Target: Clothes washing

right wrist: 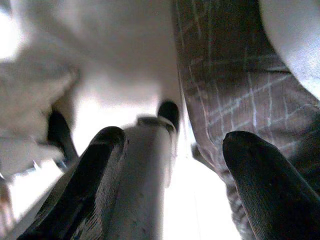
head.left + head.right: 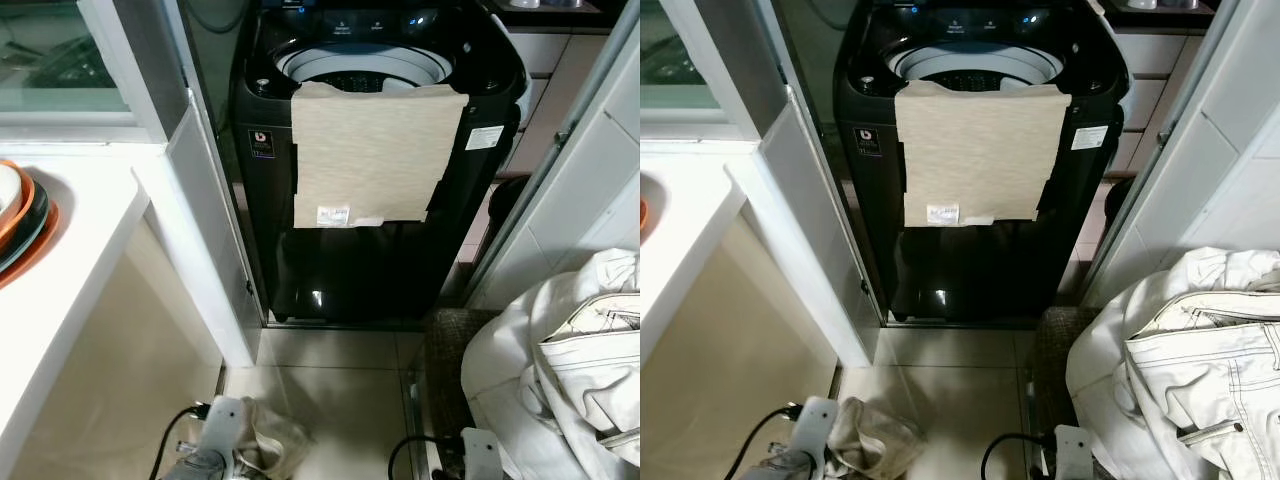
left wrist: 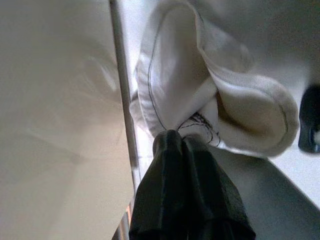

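Left gripper (image 3: pixel 176 137) pinches soft ribbed garment (image 3: pixel 210 85); glossy black washer (image 2: pixel 380 180) ahead.

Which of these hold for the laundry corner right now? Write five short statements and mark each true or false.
1. The black top-loading washing machine has its lid shut. False: its drum opening is uncovered.
2. A beige rectangular cloth hangs over the washer's front edge. True.
3. The left pincer is shut on a pale cream garment. True.
4. The right pincer grips the beige cloth. False: its fingers stand apart with nothing between them, low by a dark checked mat.
5. The heap of white denim clothes lies on the white counter. False: the heap sits to the robot's right, the counter to its left.
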### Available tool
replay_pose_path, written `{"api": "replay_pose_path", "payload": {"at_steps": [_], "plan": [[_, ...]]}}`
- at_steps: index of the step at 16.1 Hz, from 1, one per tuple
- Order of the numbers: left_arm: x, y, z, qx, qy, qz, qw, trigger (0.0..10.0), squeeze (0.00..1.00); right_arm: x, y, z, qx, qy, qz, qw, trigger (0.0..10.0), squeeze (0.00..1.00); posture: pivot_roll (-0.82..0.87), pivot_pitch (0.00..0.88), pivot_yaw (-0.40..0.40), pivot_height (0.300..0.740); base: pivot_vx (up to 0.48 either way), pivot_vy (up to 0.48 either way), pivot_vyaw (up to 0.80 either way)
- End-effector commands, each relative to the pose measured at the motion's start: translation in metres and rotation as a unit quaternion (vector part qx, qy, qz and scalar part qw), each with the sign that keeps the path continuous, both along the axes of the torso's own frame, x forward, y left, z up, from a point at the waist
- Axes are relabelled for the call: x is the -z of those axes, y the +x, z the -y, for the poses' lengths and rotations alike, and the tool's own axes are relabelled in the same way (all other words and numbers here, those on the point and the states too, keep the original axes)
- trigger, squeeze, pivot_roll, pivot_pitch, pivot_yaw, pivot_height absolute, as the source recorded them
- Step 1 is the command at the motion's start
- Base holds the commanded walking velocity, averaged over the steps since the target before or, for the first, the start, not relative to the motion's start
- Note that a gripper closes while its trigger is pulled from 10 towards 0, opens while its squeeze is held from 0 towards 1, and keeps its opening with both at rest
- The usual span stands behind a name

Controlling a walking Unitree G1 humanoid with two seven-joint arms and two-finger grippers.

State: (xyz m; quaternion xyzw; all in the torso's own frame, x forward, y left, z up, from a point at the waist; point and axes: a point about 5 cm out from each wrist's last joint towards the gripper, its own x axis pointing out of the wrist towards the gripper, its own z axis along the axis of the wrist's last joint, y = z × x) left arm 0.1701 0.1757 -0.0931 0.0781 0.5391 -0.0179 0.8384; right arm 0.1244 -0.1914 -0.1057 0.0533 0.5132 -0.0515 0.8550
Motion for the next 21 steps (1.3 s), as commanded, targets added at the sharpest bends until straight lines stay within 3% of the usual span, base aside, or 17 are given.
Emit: {"api": "replay_pose_path", "payload": {"at_steps": [1, 3, 8, 11, 13, 15, 16, 17, 19, 21], "plan": [[-0.011, 0.022, -0.008, -0.027, 0.011, 0.057, 0.998, 10.0, 0.00, -0.001, 0.001, -0.006, -0.009, 0.017, 0.033, 0.999, 10.0, 0.00, -0.03, 0.052, 0.063, 0.740, 0.000, 0.000, 0.00], [-0.024, 0.041, -0.014, -0.042, 0.009, 0.119, 0.992, 10.0, 0.00, -0.029, 0.066, -0.030, -0.106, -0.003, 0.143, 0.984, 10.0, 0.00, -0.04, 0.058, 0.054, 0.740, 0.000, 0.000, 0.00], [-0.052, 0.075, -0.016, -0.001, 0.004, 0.221, 0.975, 10.0, 0.00, -0.060, 0.109, -0.030, -0.159, -0.013, 0.244, 0.957, 10.0, 0.00, -0.03, 0.060, 0.040, 0.740, 0.000, 0.000, 0.00], [-0.058, 0.079, -0.011, 0.044, -0.005, 0.246, 0.968, 10.0, 0.00, -0.070, 0.118, -0.044, -0.225, -0.001, 0.269, 0.936, 10.0, 0.00, -0.03, 0.057, 0.039, 0.740, 0.000, 0.000, 0.00], [-0.067, 0.084, -0.004, 0.062, -0.020, 0.287, 0.956, 10.0, 0.00, -0.079, 0.125, -0.044, -0.213, -0.007, 0.304, 0.928, 10.0, 0.00, -0.03, 0.055, 0.039, 0.740, 0.000, 0.000, 0.00], [-0.076, 0.087, 0.004, 0.064, -0.046, 0.313, 0.946, 10.0, 0.00, -0.085, 0.130, -0.042, -0.179, 0.016, 0.321, 0.930, 10.0, 0.00, -0.03, 0.055, 0.043, 0.740, 0.000, 0.000, 0.00], [-0.086, 0.090, 0.008, 0.065, -0.060, 0.342, 0.936, 10.0, 0.00, -0.094, 0.134, -0.043, -0.169, 0.034, 0.341, 0.924, 10.0, 0.00, -0.03, 0.057, 0.048, 0.740, 0.000, 0.000, 0.00], [-0.095, 0.095, 0.008, 0.063, -0.045, 0.369, 0.926, 10.0, 0.00, -0.106, 0.137, -0.047, -0.166, 0.053, 0.365, 0.915, 10.0, 0.00, -0.03, 0.057, 0.049, 0.740, 0.000, 0.000, 0.00], [-0.105, 0.096, 0.009, 0.069, -0.042, 0.392, 0.917, 10.0, 0.00, -0.119, 0.138, -0.052, -0.163, 0.057, 0.394, 0.903, 10.0, 0.00, -0.03, 0.056, 0.049, 0.740, 0.000, 0.000, 0.00], [-0.123, 0.095, 0.012, 0.074, -0.053, 0.441, 0.893, 10.0, 0.00, -0.141, 0.139, -0.056, -0.148, 0.056, 0.448, 0.880, 10.0, 0.00, -0.03, 0.053, 0.051, 0.740, 0.000, 0.000, 0.00]]}}
